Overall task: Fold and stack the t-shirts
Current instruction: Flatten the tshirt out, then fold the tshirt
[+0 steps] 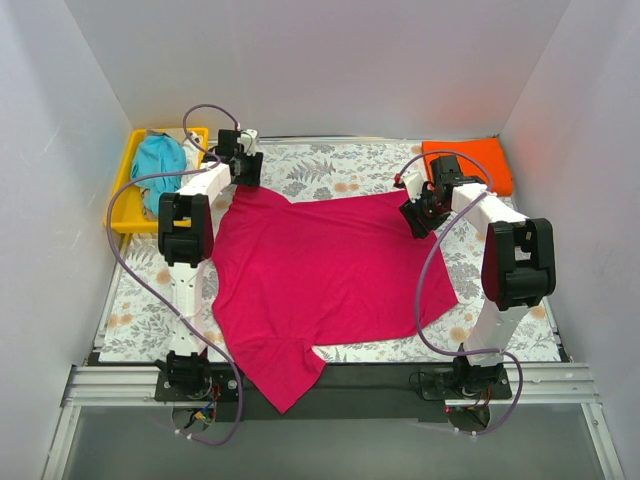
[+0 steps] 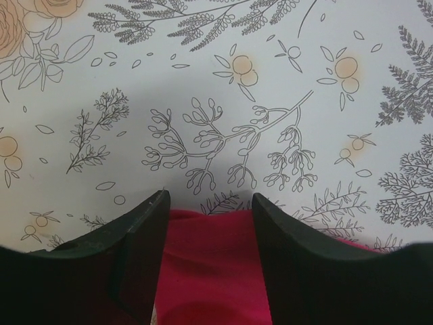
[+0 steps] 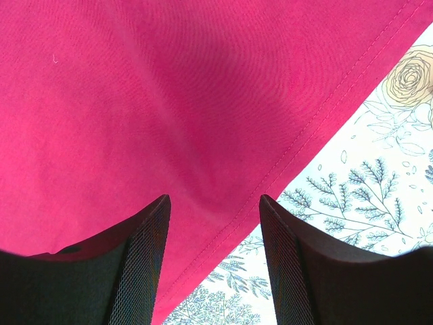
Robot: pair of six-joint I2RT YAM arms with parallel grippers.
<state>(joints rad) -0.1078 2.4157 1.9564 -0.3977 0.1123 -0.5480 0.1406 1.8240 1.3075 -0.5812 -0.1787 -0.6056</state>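
A magenta-pink t-shirt (image 1: 320,275) lies spread flat across the middle of the table, one part hanging over the near edge. My left gripper (image 1: 243,170) is open over its far left corner; the left wrist view shows pink cloth (image 2: 210,264) between my spread fingers (image 2: 139,250). My right gripper (image 1: 417,217) is open over the shirt's far right corner; the right wrist view shows the stitched hem (image 3: 298,135) running between my fingers (image 3: 291,250). A folded orange shirt (image 1: 468,163) lies at the far right. A teal shirt (image 1: 160,160) sits in the yellow tray (image 1: 127,180).
The table has a floral-printed cover (image 1: 330,165). White walls close in the far side and both flanks. The yellow tray stands at the far left corner. A metal rail (image 1: 120,385) carries the arm bases at the near edge.
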